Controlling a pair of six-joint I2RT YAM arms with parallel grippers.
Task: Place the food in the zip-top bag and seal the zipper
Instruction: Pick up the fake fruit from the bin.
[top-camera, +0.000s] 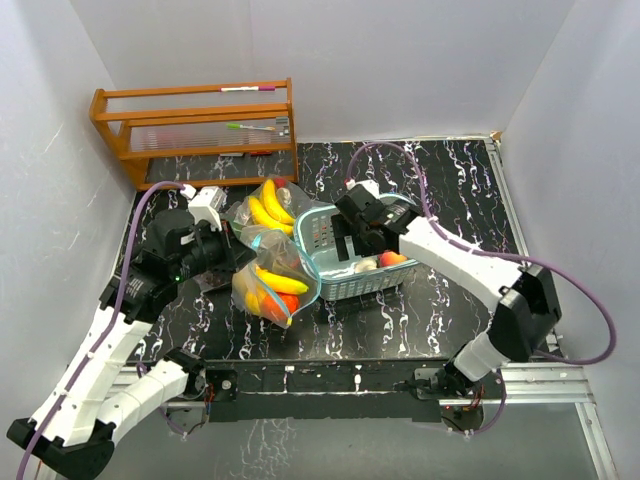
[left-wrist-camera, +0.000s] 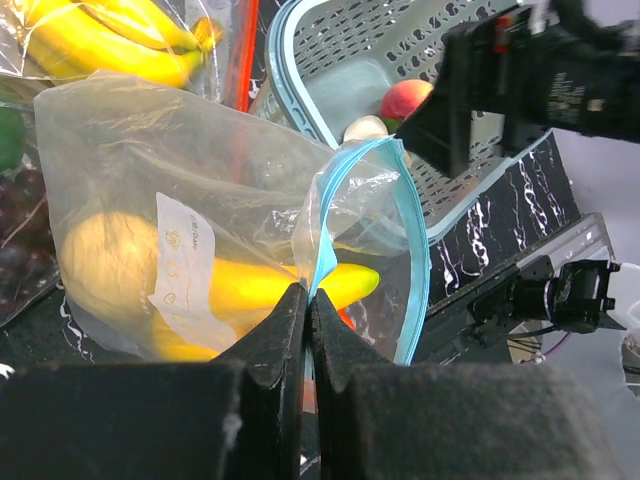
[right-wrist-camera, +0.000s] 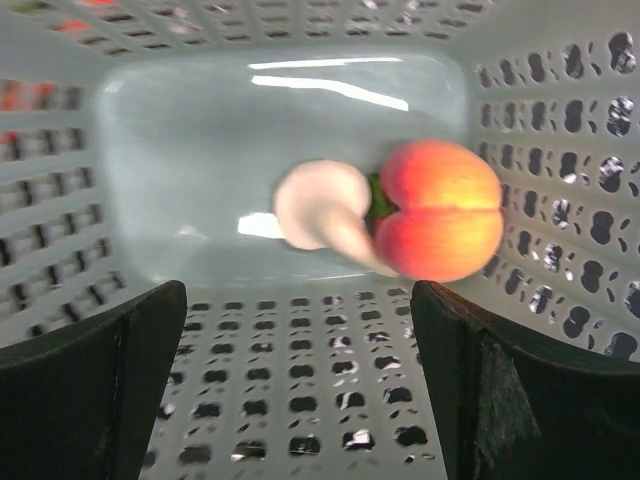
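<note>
left arm (top-camera: 100, 350): rises from lower left of the overhead frame, leaning right | left hand (left-wrist-camera: 308, 300): fingers pressed together, pinching the blue-zippered rim of the clear plastic zip-top bag (left-wrist-camera: 200, 160) | right arm (top-camera: 470, 265): elbow at right, forearm toward centre | right hand (right-wrist-camera: 297, 300): pointing down, fingers spread wide, empty

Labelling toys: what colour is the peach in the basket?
The round toy peach is orange-red, clearest in right wrist view.

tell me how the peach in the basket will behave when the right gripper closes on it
The peach looks round and glossy, so it may slip or roll on the smooth floor of the basket. A pale piece seems to touch it and might shift too. The open right gripper looks wide enough to span it.
</note>
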